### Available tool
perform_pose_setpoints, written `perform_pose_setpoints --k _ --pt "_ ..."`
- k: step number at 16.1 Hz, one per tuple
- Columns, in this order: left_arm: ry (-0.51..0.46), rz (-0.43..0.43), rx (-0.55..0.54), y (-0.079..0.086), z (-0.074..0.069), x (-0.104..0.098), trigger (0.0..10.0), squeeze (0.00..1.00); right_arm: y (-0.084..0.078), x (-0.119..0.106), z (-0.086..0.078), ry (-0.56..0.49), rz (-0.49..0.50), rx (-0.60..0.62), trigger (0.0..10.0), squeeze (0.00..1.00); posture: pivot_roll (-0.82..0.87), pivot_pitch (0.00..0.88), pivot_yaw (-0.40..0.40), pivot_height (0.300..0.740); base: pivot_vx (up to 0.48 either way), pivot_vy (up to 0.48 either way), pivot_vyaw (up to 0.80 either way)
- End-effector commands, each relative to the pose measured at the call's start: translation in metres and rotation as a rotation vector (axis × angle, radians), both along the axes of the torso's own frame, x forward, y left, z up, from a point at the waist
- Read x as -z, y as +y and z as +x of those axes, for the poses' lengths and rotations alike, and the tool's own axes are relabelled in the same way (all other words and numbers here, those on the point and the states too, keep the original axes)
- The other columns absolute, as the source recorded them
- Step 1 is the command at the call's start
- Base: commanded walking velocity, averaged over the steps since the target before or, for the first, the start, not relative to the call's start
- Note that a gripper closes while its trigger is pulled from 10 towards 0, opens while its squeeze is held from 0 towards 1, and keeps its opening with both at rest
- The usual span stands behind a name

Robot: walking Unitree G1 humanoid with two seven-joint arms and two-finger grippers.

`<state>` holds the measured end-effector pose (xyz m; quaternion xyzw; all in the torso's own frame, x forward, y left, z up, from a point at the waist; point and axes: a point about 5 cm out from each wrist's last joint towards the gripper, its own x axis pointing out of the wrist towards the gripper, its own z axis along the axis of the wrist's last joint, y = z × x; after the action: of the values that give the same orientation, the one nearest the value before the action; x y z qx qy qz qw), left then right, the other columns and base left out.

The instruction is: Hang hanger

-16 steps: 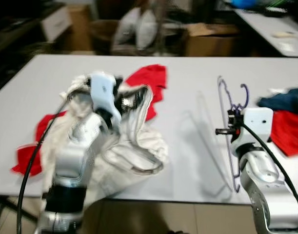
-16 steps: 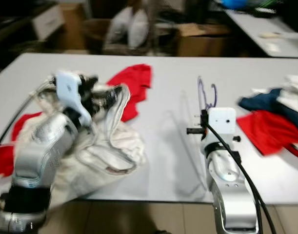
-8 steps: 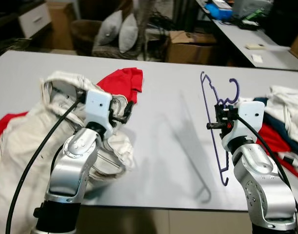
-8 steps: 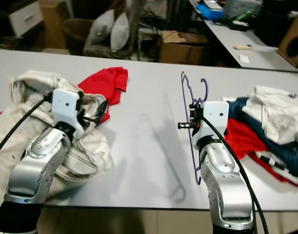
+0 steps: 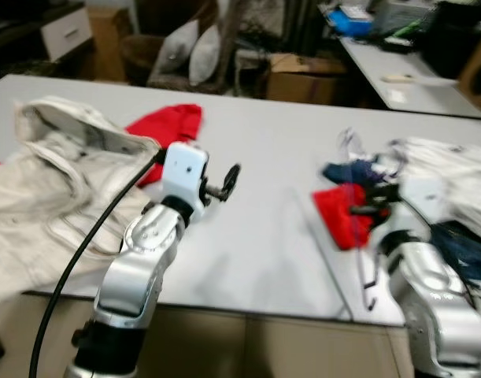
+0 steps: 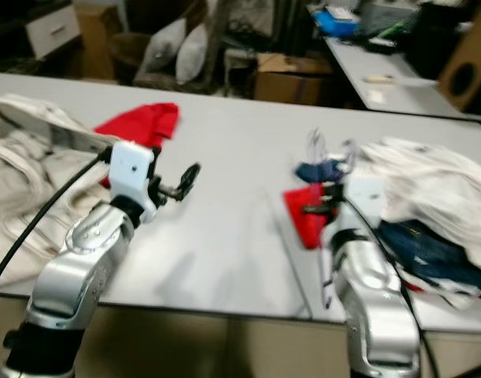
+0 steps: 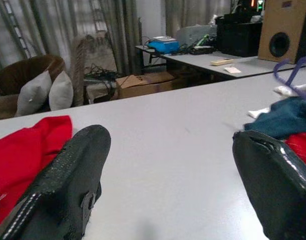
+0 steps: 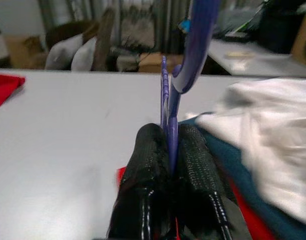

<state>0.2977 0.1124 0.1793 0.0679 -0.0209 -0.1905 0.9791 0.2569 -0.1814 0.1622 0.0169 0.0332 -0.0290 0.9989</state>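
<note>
Clothes lie scattered over the grey table [image 6: 224, 236]: a cream jacket [image 5: 43, 181] heaped at the robot's left, a red garment [image 6: 142, 122] beyond it, and at the right a pile of clothes [image 6: 429, 205] in white, dark blue and red.

Over at the right, the right gripper [image 8: 169, 165] has its two black fingers pressed tight together on the purple hanger [image 8: 193, 35]. In the right wrist view the thin purple wire runs up from between the pads to the thicker hook, which stands above the fingers. In the head views, which are blurred on that side, the hanger's wire hangs down nearly to the table's front edge beside the right arm, with the hook up near the blue and red cloth.

Meanwhile the left gripper [image 7: 173, 165] is held above the bare middle of the table, its fingers spread wide with nothing between them; the jacket lies just behind that arm.

As for progress, I'd judge the job is partway along. The hanger is gripped and lifted, so the pick-up looks done, but I can see no rail, rod or hook anywhere to hang it on. What seems left is to carry it to such a place and set the hook over it.
</note>
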Motion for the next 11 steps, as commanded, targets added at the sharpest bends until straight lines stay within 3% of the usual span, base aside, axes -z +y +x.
perform_pose_setpoints --k 1,2,3,5,7,8,10,11 --pt "0.022 0.006 0.005 0.0 0.001 0.002 10.0 0.0 -0.002 -0.004 -0.005 -0.007 -0.002 0.01 10.0 0.0 -0.02 0.005 0.013 0.74 0.0 -0.42 0.0" --pt "0.064 -0.068 0.071 -0.007 -0.001 0.004 10.0 0.75 -0.007 -0.004 -0.012 -0.006 -0.008 0.038 10.0 0.0 -0.06 0.011 0.033 0.74 0.0 -0.39 0.0" --pt "0.084 -0.139 0.118 -0.012 -0.002 0.005 10.0 1.0 -0.012 -0.004 -0.019 0.004 -0.015 0.068 10.0 0.0 -0.08 0.012 0.046 0.74 0.0 0.0 0.0" --pt "0.102 -0.163 0.131 -0.016 -0.001 0.009 10.0 1.0 -0.016 -0.006 -0.029 0.015 -0.079 0.07 10.0 0.0 -0.11 0.016 0.074 0.74 0.0 0.0 -0.23" --pt "0.123 -0.163 0.122 -0.016 0.0 0.012 10.0 1.0 -0.015 -0.012 -0.033 0.008 -0.149 0.052 10.0 0.0 -0.13 0.0 0.089 0.74 0.0 0.0 -0.8" --pt "0.13 -0.157 0.11 -0.015 0.002 0.013 10.0 1.0 -0.013 -0.013 -0.033 0.004 -0.157 0.051 10.0 0.0 -0.14 0.0 0.097 0.74 0.0 0.0 -0.8" --pt "0.094 -0.139 0.054 -0.009 0.005 0.017 10.0 1.0 -0.007 -0.014 -0.036 -0.012 -0.076 0.04 10.0 0.0 -0.12 0.001 0.117 0.74 0.0 0.0 -0.8" --pt "0.091 -0.167 0.03 -0.004 0.004 0.019 10.0 0.9 -0.003 -0.016 -0.035 -0.04 -0.119 0.016 10.0 0.0 -0.11 0.0 0.105 0.74 0.0 0.0 -0.8"
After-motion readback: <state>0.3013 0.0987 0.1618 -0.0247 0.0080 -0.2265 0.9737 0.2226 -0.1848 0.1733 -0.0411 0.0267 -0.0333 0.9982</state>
